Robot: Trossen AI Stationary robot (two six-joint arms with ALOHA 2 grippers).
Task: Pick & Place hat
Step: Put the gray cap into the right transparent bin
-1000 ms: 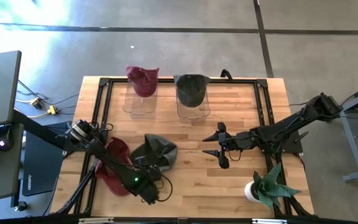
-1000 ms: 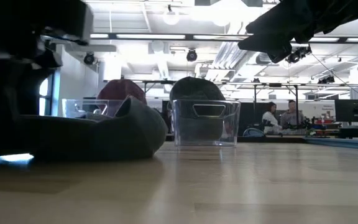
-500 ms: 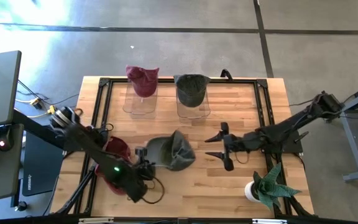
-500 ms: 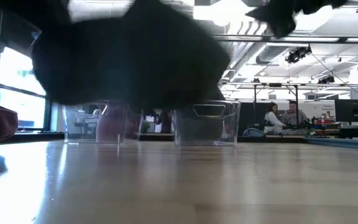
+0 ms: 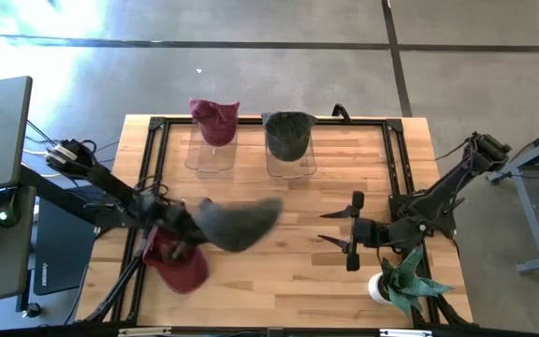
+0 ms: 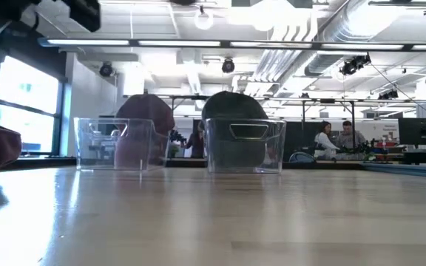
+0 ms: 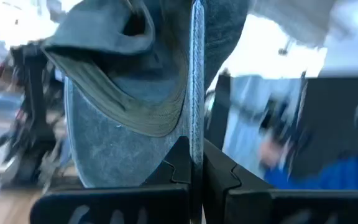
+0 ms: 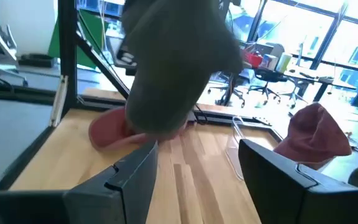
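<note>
- My left gripper (image 7: 196, 163) is pinched tight on the edge of a grey hat (image 5: 234, 223), which hangs clear of the table (image 5: 344, 168) with nothing under it.
- The hat droops in soft folds ahead of my fingers (image 7: 178, 163), its brim sagging to one side; I judge it light, limp cloth that swings freely and will not hold a shape.
- A hold on the stiffer brim or the doubled seam looks safest to me, since loose crown fabric could slide out of a thin pinch.
- Directly below my left gripper lies a red hat (image 5: 178, 264), resting on the table.
- Beyond my left gripper, at the far side, stand two clear bins: one (image 5: 214, 154) carries another red hat (image 5: 215, 120), the other (image 5: 290, 161) a dark hat (image 5: 289, 133).
- My right gripper (image 5: 352, 230) waits well apart from the grey hat, its fingers (image 8: 278, 167) spread wide and holding nothing, just beside a potted plant (image 5: 402, 283).
</note>
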